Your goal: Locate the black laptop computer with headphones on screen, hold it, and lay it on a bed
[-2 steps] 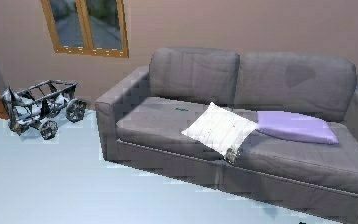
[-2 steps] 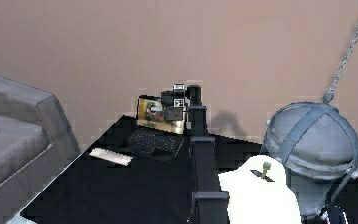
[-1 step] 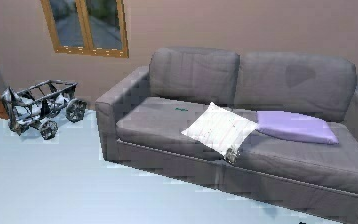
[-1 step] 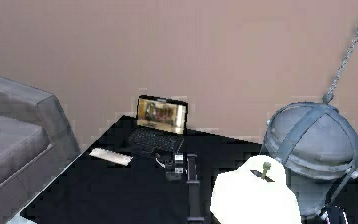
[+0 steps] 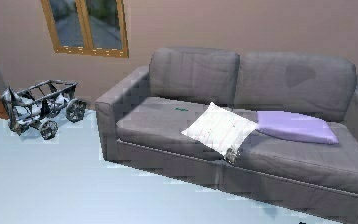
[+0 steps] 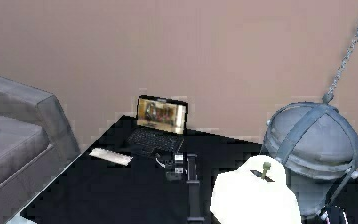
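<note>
Forward view: a grey sofa (image 5: pixel 237 100) carries a white cushion (image 5: pixel 219 128) and a purple cushion (image 5: pixel 299 126). It stands by a wall with a wood-framed window (image 5: pixel 87 25). A dark wheeled cart (image 5: pixel 45 105) sits on the floor at the left. Laying the computer on a bed looks to be wholly ahead.

Arm side view: the laptop (image 6: pixel 159 122) stands open on a dark table (image 6: pixel 77 195), near the far edge by the wall. Its body and keyboard are black and its screen glows orange-brown. What the screen pictures is too small to tell. The arm (image 6: pixel 192 190) rises over the table, and the gripper (image 6: pixel 174 166) lies just short of the laptop. Whether it holds anything cannot be told. Since the laptop rests on the table, the search seems done and the grasp not yet made. A pale flat object (image 6: pixel 109 156) lies near the gripper, and a grey sphere (image 6: pixel 312 140) stands at the right.
</note>
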Tool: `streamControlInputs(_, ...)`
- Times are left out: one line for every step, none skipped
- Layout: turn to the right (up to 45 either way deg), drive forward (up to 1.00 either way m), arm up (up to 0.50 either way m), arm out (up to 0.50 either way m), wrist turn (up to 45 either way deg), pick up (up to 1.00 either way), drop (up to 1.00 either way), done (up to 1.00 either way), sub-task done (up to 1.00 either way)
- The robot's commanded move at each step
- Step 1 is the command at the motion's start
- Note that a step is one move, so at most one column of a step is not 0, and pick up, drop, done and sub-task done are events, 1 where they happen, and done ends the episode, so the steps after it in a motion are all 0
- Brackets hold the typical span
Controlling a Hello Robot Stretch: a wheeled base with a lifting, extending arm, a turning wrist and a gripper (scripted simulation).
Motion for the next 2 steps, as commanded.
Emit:
streamControlInputs(0.0, 0.0, 0.1, 0.0, 0.0, 0.0, 0.0, 0.0, 0.0)
streamControlInputs(0.0, 0.0, 0.34, 0.0, 0.0, 0.0, 0.0, 0.0, 0.0)
